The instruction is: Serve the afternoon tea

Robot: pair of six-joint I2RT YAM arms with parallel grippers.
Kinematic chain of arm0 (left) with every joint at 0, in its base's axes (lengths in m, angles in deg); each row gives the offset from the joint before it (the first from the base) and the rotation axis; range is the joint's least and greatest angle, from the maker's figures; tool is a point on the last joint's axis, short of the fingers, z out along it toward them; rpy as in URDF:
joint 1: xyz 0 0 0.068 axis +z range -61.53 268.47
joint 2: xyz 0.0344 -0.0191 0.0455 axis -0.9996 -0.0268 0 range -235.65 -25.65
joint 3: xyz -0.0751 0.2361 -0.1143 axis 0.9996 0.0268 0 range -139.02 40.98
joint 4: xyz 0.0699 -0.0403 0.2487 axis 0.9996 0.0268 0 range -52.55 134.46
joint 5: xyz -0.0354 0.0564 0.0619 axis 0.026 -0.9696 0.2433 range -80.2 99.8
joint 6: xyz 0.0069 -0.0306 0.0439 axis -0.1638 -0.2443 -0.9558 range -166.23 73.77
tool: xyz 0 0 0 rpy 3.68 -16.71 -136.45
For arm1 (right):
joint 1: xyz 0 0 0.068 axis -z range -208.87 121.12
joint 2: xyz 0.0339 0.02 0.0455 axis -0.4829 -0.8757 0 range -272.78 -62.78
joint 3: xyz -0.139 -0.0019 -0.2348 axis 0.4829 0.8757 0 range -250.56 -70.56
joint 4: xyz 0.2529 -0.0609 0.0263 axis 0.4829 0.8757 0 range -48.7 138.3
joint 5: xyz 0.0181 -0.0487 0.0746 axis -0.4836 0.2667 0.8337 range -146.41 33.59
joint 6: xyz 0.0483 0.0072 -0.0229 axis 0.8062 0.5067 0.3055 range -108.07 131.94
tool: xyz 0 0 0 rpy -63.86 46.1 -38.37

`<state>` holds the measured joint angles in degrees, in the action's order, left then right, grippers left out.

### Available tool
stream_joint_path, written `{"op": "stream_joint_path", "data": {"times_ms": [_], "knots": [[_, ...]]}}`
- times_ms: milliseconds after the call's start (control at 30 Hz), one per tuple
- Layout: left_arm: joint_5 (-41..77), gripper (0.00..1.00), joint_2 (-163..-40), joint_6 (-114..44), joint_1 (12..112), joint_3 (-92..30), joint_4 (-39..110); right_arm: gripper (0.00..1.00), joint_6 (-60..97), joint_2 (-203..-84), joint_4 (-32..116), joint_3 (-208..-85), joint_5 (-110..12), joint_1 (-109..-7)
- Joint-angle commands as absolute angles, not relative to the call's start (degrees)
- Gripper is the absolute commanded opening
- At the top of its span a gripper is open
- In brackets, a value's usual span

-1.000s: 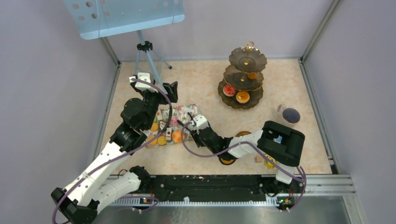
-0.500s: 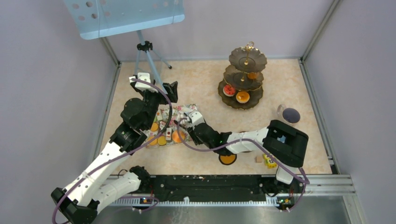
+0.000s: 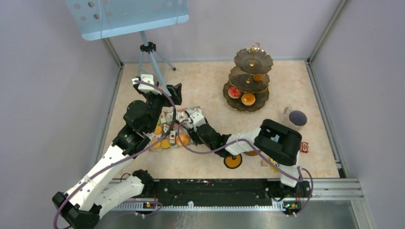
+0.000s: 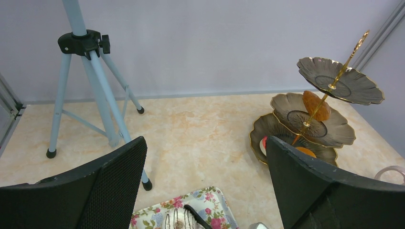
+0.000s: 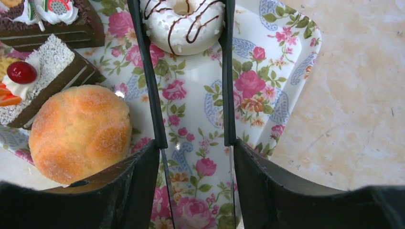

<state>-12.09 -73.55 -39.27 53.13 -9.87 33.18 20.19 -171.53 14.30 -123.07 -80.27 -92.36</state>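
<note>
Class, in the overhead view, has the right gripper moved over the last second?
Yes. The right gripper has slid left and farther back, deeper over the floral tray, now straddling the white donut.

Bright, even, diffuse light is given from above in all views. Shadows on the tabletop (image 3: pixel 205 81) are soft and faint. Small glare spots are seen on the glossy floral tray (image 5: pixel 200 119). The fingers (image 4: pixel 114 181) of the left end effector (image 4: pixel 205 143) are rendered dark, near featureless. The right wrist view is sharp.

Top overhead, wide; wrists close; all 3 share tray (image 5: pixel 267 90).
</note>
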Motion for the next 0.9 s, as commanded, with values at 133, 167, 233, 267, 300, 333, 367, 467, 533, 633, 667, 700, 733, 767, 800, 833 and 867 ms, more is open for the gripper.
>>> {"op": "stream_joint_path", "data": {"times_ms": [133, 167, 233, 267, 300, 333, 367, 467, 533, 633, 667, 700, 733, 767, 800, 833, 867], "knots": [[-11.82, 0.99, -73.63, -39.01, 53.26, -10.47, 31.67, 0.68, 18.54, -173.05, 3.83, -118.34, -78.09, -91.90], [-11.80, 0.99, -73.69, -38.95, 53.28, -10.58, 31.66, 0.69, 18.46, -173.09, 3.71, -117.95, -77.82, -91.92], [-11.71, 0.99, -73.83, -38.93, 53.28, -10.52, 31.67, 0.70, 18.59, -173.34, 4.30, -117.36, -77.90, -91.88], [-11.67, 0.99, -73.90, -38.99, 53.31, -10.54, 31.73, 0.71, 18.63, -173.28, 4.53, -117.02, -77.55, -91.86], [-11.73, 0.99, -74.02, -38.95, 53.23, -10.54, 31.74, 0.71, 18.66, -173.00, 4.78, -116.63, -77.25, -91.93], [-11.78, 0.99, -74.04, -39.00, 53.29, -10.53, 31.74, 0.71, 18.74, -172.84, 4.90, -116.29, -77.21, -91.85], [-11.76, 0.99, -74.07, -38.90, 53.25, -10.54, 31.74, 0.71, 18.85, -172.68, 4.93, -115.98, -77.11, -91.84], [-11.61, 0.99, -74.23, -38.86, 53.27, -10.53, 31.79, 0.67, 19.04, -173.44, 5.27, -116.18, -76.50, -91.87], [-11.54, 0.99, -74.25, -38.84, 53.27, -10.54, 31.74, 0.62, 19.35, -174.38, 5.42, -116.70, -76.51, -91.88], [-11.59, 0.99, -74.16, -38.85, 53.22, -10.53, 31.75, 0.54, 19.62, -174.33, 5.89, -117.49, -76.50, -91.89], [-11.59, 0.99, -74.17, -38.83, 53.23, -10.55, 31.74, 0.52, 19.63, -173.98, 6.31, -117.82, -76.70, -91.88], [-11.55, 0.99, -74.17, -38.84, 53.26, -10.55, 31.74, 0.51, 19.73, -173.51, 6.74, -118.04, -77.03, -91.89], [-11.53, 0.99, -74.15, -38.85, 53.23, -10.53, 31.79, 0.50, 19.68, -172.93, 7.02, -118.22, -77.14, -91.86], [-11.59, 0.99, -74.14, -38.85, 53.29, -10.55, 31.81, 0.49, 19.73, -172.38, 7.37, -118.32, -77.26, -91.84], [-11.58, 0.99, -74.16, -38.85, 53.25, -10.53, 31.82, 0.49, 19.72, -171.78, 7.81, -118.49, -77.43, -91.89], [-11.64, 0.99, -74.09, -38.83, 53.29, -10.50, 31.83, 0.48, 19.71, -171.30, 8.25, -118.68, -77.46, -91.89], [-11.61, 0.99, -74.04, -38.84, 53.23, -10.50, 31.83, 0.48, 19.67, -170.64, 8.90, -118.98, -77.73, -91.87]]}}
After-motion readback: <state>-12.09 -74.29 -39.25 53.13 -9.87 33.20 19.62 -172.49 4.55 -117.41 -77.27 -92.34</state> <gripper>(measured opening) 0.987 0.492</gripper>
